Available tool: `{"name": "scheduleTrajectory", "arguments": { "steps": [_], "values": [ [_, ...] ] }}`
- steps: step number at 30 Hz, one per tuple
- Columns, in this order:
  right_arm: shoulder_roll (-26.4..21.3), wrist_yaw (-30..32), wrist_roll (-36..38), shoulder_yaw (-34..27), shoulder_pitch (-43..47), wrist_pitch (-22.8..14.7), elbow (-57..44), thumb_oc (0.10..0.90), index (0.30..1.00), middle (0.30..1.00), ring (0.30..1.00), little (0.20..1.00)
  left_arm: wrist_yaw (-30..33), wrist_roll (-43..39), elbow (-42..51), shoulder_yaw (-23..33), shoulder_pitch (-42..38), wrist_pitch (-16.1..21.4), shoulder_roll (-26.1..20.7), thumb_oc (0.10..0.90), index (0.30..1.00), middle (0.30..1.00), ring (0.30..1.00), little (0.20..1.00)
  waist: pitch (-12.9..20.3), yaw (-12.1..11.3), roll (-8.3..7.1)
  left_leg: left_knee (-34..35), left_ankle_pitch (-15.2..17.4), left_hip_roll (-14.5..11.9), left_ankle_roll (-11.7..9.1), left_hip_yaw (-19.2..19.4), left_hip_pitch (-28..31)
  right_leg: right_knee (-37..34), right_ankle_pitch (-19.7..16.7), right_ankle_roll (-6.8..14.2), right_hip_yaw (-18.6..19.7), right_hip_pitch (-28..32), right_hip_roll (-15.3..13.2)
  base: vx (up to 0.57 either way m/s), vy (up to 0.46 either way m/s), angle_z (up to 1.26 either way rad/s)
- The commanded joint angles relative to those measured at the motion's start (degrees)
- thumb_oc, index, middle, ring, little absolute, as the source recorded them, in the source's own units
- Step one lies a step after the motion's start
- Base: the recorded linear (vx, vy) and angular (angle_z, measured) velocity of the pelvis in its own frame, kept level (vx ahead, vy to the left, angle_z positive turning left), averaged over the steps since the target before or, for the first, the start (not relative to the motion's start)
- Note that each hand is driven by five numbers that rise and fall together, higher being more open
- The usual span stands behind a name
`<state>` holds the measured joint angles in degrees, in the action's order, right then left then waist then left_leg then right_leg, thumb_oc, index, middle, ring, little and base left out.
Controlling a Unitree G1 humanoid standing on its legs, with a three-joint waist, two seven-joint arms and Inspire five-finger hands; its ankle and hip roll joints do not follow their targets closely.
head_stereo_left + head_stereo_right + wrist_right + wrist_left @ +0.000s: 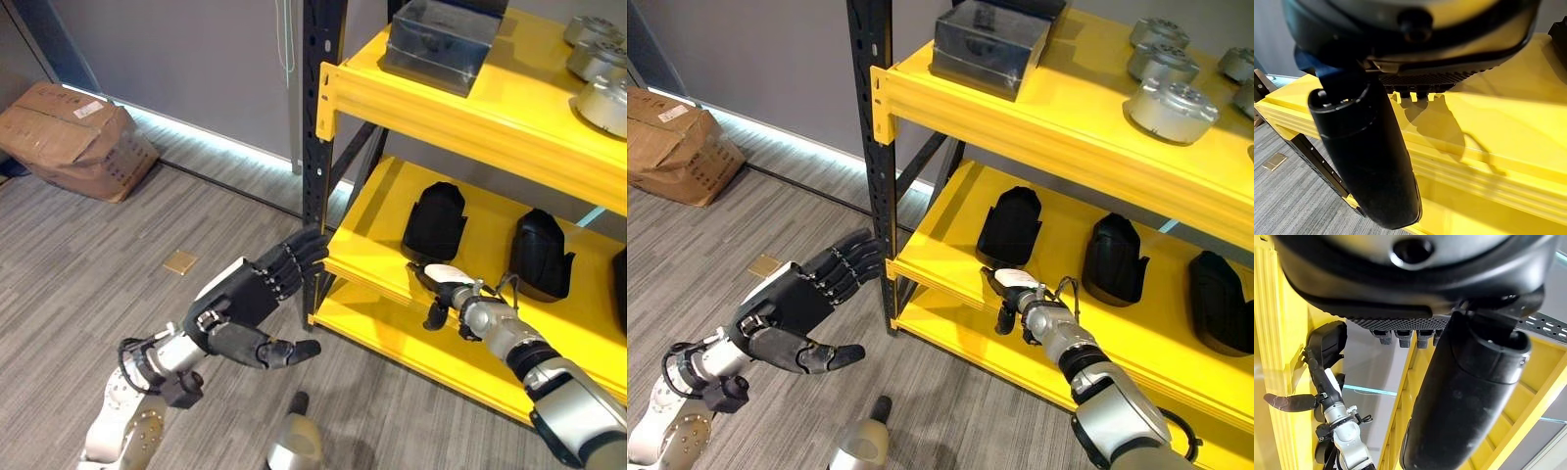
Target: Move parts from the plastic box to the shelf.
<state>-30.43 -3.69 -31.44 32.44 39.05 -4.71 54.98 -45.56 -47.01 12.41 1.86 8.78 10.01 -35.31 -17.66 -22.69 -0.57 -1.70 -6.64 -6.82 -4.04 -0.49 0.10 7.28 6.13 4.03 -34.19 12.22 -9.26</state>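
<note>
Cardboard box (76,139): lay on the floor at far left, cut off by the picture's edge.
Left hand (240,305): hung in the air beside the shelf's black upright (315,147), fingers straight and spread, thumb out, holding nothing.
Plastic box (441,39): dark, on the top yellow shelf (470,113), its far end cropped; contents could not be made out.
Black parts (435,221): lay flat on the middle shelf, long axes front to back, well apart in a row; the rightmost was cut off.
Right hand (446,284): over the middle shelf's front edge, before the first part, empty; fingers extended in its wrist view.
Silver round parts (1171,103): on the top shelf, right end, partly cropped.
</note>
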Motion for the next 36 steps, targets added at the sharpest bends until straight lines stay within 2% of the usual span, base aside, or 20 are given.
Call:
{"name": "scheduleTrajectory", "arguments": {
  "steps": [1, 9, 13, 17, 21, 22, 26, 27, 29, 30, 31, 33, 34, 36],
  "values": [
    [-3.87, 1.19, 0.39, 1.34, 8.7, 0.97, 2.63, 0.9, 1.0, 1.0, 1.0, 1.0, -1.69, -5.51, 5.75, -1.76, -1.16, 3.87, -1.65, 0.9, 1.0, 1.0, 1.0, 1.0, 2.98, -2.63, 0.47, -3.15, 4.66, -1.48, -1.43, -2.44, -1.96, 4.82, 2.77, -2.14, 2.63, -2.46, 1.44, 0.0, 0.0, 0.0],
    [-4.99, 0.64, 0.22, 1.22, 8.88, 0.22, 2.0, 0.9, 1.0, 1.0, 1.0, 1.0, -2.81, -6.41, 4.85, -1.91, -0.42, 5.42, -1.85, 0.9, 1.0, 1.0, 1.0, 1.0, 2.51, -2.29, 1.18, -3.23, 4.4, -1.18, -1.34, -2.52, -2.38, 5.23, 2.76, -2.04, 2.7, -2.88, 1.01, -0.01, 0.008, 0.0],
    [-4.57, 0.21, 0.24, 1.48, 8.33, 1.14, 0.87, 0.9, 1.0, 1.0, 1.0, 1.0, -3.46, -7.0, 4.28, -2.33, -0.48, 6.25, -1.69, 0.9, 1.0, 1.0, 1.0, 1.0, 2.06, -1.9, 1.32, -3.25, 4.35, -1.1, -1.28, -2.18, -2.66, 5.36, 2.73, -2.03, 2.97, -3.35, 0.86, -0.05, 0.042, 0.0],
    [-4.84, 1.63, 1.48, 1.61, 7.2, 1.71, -1.8, 0.9, 1.0, 1.0, 1.0, 1.0, -4.31, -7.93, 3.23, -2.79, -0.16, 8.36, -1.45, 0.9, 1.0, 1.0, 1.0, 1.0, 1.27, -0.79, 1.47, -2.95, 4.19, -0.96, -1.1, -1.25, -2.93, 4.86, 2.12, -1.78, 3.74, -4.14, 0.75, -0.09, 0.06, -0.02],
    [-5.86, 3.06, 1.94, 1.69, 5.17, 0.49, -6.71, 0.9, 1.0, 1.0, 1.0, 1.0, -4.75, -8.81, 3.26, -2.32, 0.24, 9.44, -1.22, 0.9, 1.0, 1.0, 1.0, 1.0, 0.8, 0.31, 1.26, -2.48, 4.05, -0.95, -0.95, -0.29, -2.95, 4.14, 1.49, -1.5, 4.57, -4.69, 0.65, -0.1, 0.058, -0.07],
    [-6.29, 3.03, 2.19, 1.72, 3.99, 1.1, -10.33, 0.9, 1.0, 1.0, 1.0, 1.0, -4.74, -8.95, 3.34, -2.13, 0.57, 10.02, -0.99, 0.9, 1.0, 1.0, 1.0, 1.0, 0.8, 1.04, 1.2, -2.35, 3.03, -0.85, -0.48, 0.33, -3.57, 3.36, 0.16, -1.68, 4.13, -5.24, 0.47, -0.15, 0.097, -0.04],
    [-6.56, 2.23, 3.23, 0.65, -1.87, 2.09, -23.61, 0.9, 1.0, 1.0, 1.0, 1.0, -3.45, -9.16, 4.14, -1.41, 1.76, 11.87, 0.05, 0.9, 1.0, 1.0, 1.0, 1.0, 0.75, 3.54, 0.53, -2.07, 3.17, -1.15, -0.18, 2.66, -3.21, 2.15, -0.78, -1.24, 6.02, -5.94, 0.46, -0.11, 0.085, -0.08],
    [-6.56, 1.8, 2.53, -0.25, -5.04, 2.88, -29.65, 0.9, 1.0, 1.0, 1.0, 1.0, -2.83, -9.55, 4.56, -1.13, 2.07, 12.03, 0.43, 0.9, 1.0, 1.0, 1.0, 1.0, 0.73, 4.58, 0.32, -2.1, 3.31, -1.23, -0.05, 3.36, -3.06, 2.1, -0.95, -1.08, 6.61, -6.18, 0.41, -0.08, 0.077, -0.22],
    [-6.77, 2.21, 2.68, -1.15, -8.18, 1.99, -34.28, 0.9, 1.0, 1.0, 1.0, 1.0, -2.38, -9.9, 4.99, -0.84, 2.51, 12.02, 1.07, 0.9, 1.0, 1.0, 1.0, 1.0, 0.85, 5.47, 0.1, -2.13, 3.53, -1.28, 0.14, 4.14, -2.86, 1.9, -1.07, -0.95, 7.33, -6.33, 0.39, -0.06, 0.08, -0.22],
    [-6.84, 2.88, 2.43, -3.24, -12.94, -0.27, -41.6, 0.9, 1.0, 1.0, 1.0, 1.0, -0.83, -10.23, 5.56, -0.47, 3.27, 10.32, 1.78, 0.9, 1.0, 1.0, 1.0, 1.0, 1.21, 6.85, -0.27, -1.95, 3.58, -1.52, 0.32, 5.24, -2.51, 1.77, -1.32, -0.74, 8.17, -6.67, 0.43, -0.07, 0.086, -0.27],
    [-7.05, 3.01, 2.98, -3.7, -14.43, -1.81, -44.59, 0.9, 1.0, 1.0, 1.0, 1.0, -0.09, -10.69, 5.55, -0.59, 3.38, 9.68, 2.1, 0.9, 1.0, 1.0, 1.0, 1.0, 1.36, 7.5, -0.37, -1.8, 3.66, -1.59, 0.43, 5.76, -2.28, 1.56, -1.43, -0.62, 8.54, -6.72, 0.43, -0.07, 0.086, -0.29],
    [-7.44, 2.62, 3.45, -4.41, -16.29, -2.24, -48.52, 0.9, 1.0, 1.0, 1.0, 1.0, 0.53, -11.16, 5.53, -0.75, 3.41, 9.84, 2.41, 0.9, 1.0, 1.0, 1.0, 1.0, 1.54, 8.05, -0.39, -1.73, 3.76, -1.67, 0.5, 6.23, -2.1, 1.46, -1.54, -0.48, 8.93, -6.84, 0.43, -0.06, 0.068, -0.16],
    [-7.81, 4.4, 3.74, -6.16, -20.07, -4.45, -55.22, 0.9, 1.0, 1.0, 1.0, 1.0, 2.15, -10.62, 5.5, -1.35, 3.31, 11.12, 3.39, 0.9, 1.0, 1.0, 1.0, 1.0, 1.96, 9.74, -0.59, -1.46, 3.97, -1.85, 0.68, 7.51, -1.55, 0.93, -1.98, -0.13, 9.98, -6.99, 0.41, -0.11, 0.109, -0.27],
    [-8.01, 6.89, 5.32, -8.43, -23.93, -7.4, -60.03, 0.9, 1.0, 1.0, 1.0, 1.0, 2.51, -10.72, 5.59, -1.89, 3.33, 12.08, 4.17, 0.9, 1.0, 1.0, 1.0, 1.0, 2.52, 11.14, -0.8, -1.14, 4.08, -2.1, 0.7, 8.63, -1.1, 0.22, -2.47, 0.13, 10.74, -7.08, 0.42, -0.11, 0.096, -0.32]
  ]
}}
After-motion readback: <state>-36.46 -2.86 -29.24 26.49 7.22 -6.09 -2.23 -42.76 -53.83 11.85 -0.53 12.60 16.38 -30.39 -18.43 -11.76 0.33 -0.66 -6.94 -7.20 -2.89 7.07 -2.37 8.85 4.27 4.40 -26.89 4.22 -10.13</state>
